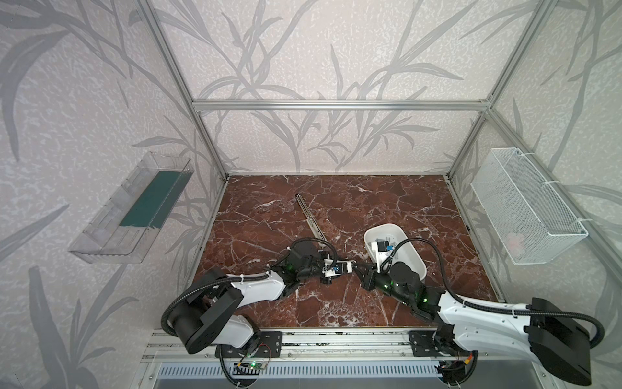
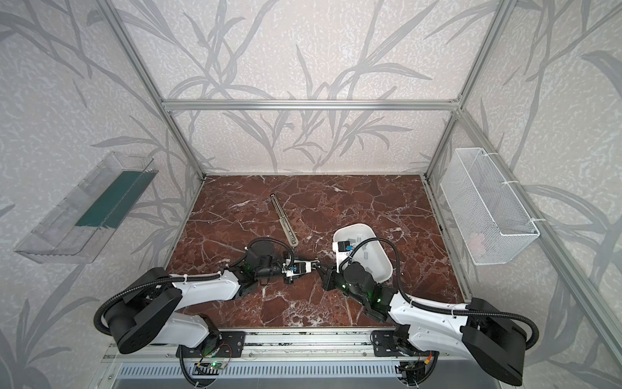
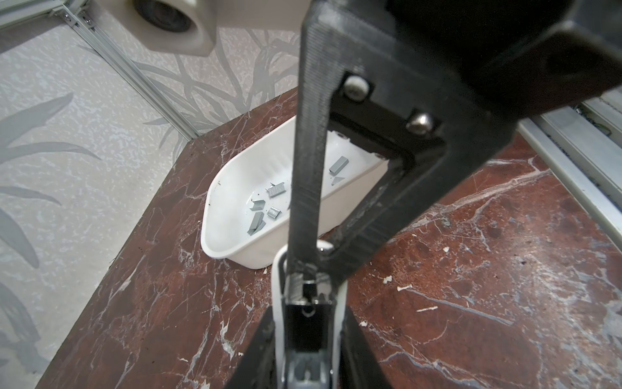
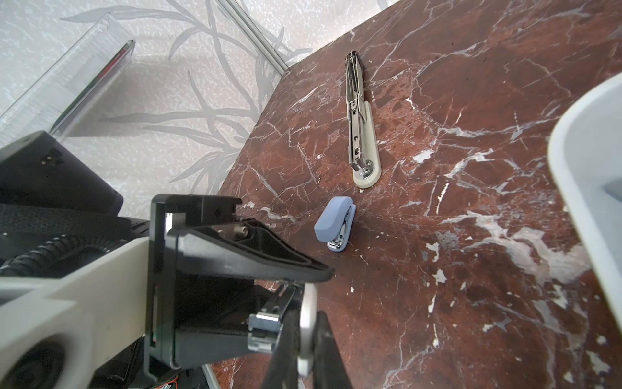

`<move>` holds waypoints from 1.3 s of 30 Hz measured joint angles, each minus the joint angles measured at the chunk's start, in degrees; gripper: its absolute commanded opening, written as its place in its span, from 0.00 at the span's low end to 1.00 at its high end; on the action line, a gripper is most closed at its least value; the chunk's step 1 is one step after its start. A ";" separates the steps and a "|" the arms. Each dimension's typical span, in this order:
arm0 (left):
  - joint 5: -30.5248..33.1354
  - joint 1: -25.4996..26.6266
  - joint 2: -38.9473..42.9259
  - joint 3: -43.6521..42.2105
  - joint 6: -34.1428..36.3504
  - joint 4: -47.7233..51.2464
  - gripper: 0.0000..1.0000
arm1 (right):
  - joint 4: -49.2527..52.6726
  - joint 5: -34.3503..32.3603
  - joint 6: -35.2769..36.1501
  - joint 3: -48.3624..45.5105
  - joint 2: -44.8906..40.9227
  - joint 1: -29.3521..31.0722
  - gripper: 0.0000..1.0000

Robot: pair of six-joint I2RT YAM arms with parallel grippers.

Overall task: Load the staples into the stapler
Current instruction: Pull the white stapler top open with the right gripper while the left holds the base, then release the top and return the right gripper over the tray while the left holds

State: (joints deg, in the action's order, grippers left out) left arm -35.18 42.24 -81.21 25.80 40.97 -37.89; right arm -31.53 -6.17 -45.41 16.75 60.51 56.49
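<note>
A white stapler (image 3: pixel 276 303) hangs above the table between both grippers. My left gripper (image 3: pixel 307 320) is shut on its two white sides, and its dark inner channel faces the left wrist camera. My right gripper (image 4: pixel 308 323) is shut on the stapler's flat white end (image 4: pixel 308 299), beside its shiny metal part (image 4: pixel 266 323). In both top views the left gripper (image 1: pixel 350 268) (image 2: pixel 311 266) and right gripper (image 1: pixel 358 267) (image 2: pixel 319 264) meet tip to tip near the table's middle front. Several grey staples (image 3: pixel 276 191) lie loose in a white tray (image 3: pixel 235 249).
The white tray (image 1: pixel 415 266) (image 2: pixel 383 266) stands just behind my right wrist. A long beige stapler (image 4: pixel 365 134) (image 1: pixel 309 219) lies opened out flat at mid-table. A small blue stapler (image 4: pixel 335 227) sits near it. A clear shelf (image 1: pixel 134 208) and a wire basket (image 1: pixel 528 205) hang on the side walls.
</note>
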 measured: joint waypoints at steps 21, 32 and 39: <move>-2.73 -0.24 -3.48 10.16 28.61 33.90 0.25 | 15.54 -13.00 3.26 -1.95 -21.99 0.09 0.52; -1.77 0.09 -12.81 23.89 38.21 48.72 0.28 | 32.63 -16.85 11.69 0.63 -31.58 -11.98 0.69; 0.94 0.57 -19.78 31.52 39.78 54.66 0.31 | 36.15 -16.85 17.90 2.05 -32.04 -24.81 0.71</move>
State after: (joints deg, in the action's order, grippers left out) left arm -34.24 42.81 -100.99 57.32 80.75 16.78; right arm 4.62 -23.03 -27.51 18.81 28.47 31.68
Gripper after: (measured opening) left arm 0.311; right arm 0.707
